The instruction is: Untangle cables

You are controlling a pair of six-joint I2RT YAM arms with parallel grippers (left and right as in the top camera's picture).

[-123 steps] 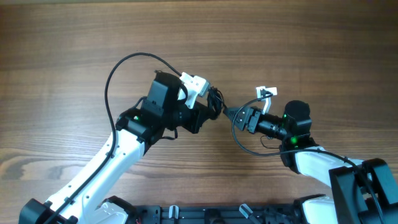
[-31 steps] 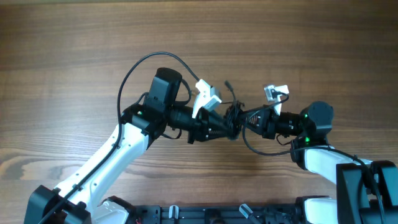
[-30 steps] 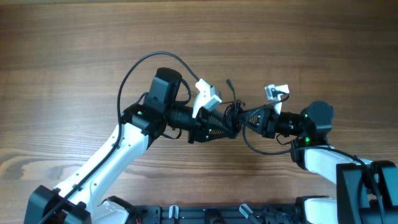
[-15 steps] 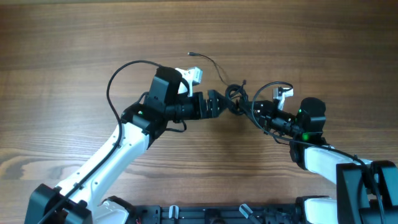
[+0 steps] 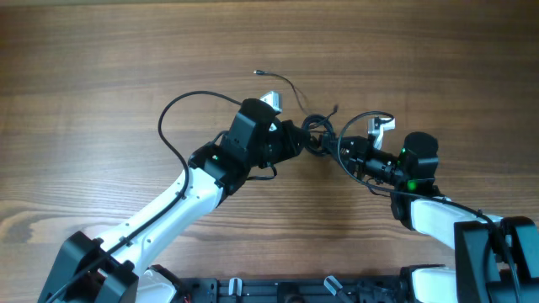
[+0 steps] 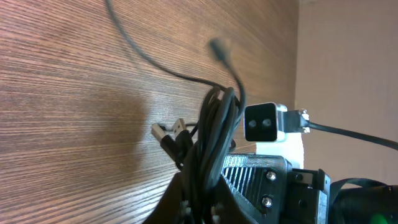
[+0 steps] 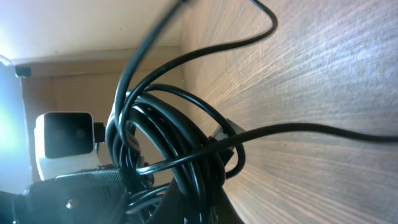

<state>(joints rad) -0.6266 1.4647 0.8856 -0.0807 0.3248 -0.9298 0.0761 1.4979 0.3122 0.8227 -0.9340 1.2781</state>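
where the cables [image 5: 317,136] bunch, one strand [image 5: 285,79] strays — over the table [image 5: 101,84].

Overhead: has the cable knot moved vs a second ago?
Yes. The cable knot is now farther up the frame, away from the black rail along the bottom edge.

Wooden table [image 5: 101,84] (brown) carries 1 end of cables [image 5: 289,82].

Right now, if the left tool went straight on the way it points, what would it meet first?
The left tool is shut on the cables, so those come first. Just beyond the bunch, the right tool faces it head-on; the gap looks small, depth unclear.
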